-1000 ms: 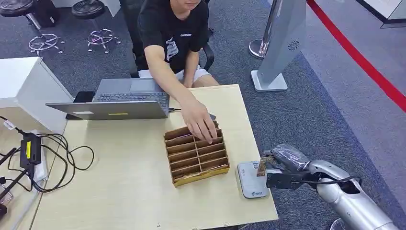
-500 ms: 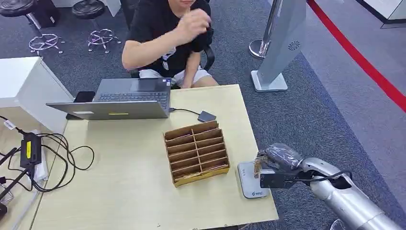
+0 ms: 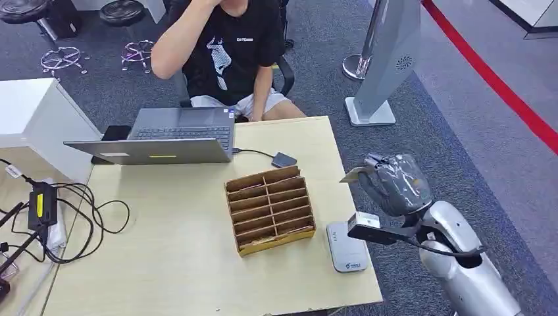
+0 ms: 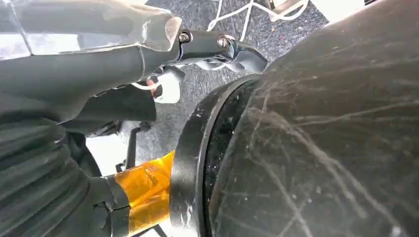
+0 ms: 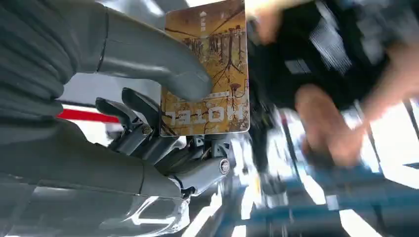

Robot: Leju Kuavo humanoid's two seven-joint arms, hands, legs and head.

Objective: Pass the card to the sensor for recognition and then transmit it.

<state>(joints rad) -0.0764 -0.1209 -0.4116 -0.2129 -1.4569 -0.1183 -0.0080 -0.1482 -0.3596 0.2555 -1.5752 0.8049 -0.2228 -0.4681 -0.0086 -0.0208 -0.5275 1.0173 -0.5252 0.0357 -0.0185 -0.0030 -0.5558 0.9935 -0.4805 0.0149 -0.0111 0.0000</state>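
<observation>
Now that the right robot hand point(image 3: 393, 184) has lifted off the sensor point(image 3: 347, 247), card point(image 5: 207, 69) still pinched and raised above the counter point(image 3: 177, 263) edge: scan likely done, handover next. Left robot hand state unclear.

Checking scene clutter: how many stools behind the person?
2: one stool at the top-left corner of the head view, another stool just right of it. More may sit outside the frame.

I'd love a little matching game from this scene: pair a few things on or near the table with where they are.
Things:
1. card
2. sensor
3. laptop
4. organizer

Places:
A. middle of the table
B. table's far edge, before the person
C. table's near right corner
D. in the right hand

Pairs: 1-D, 2-C, 3-B, 4-A
</observation>
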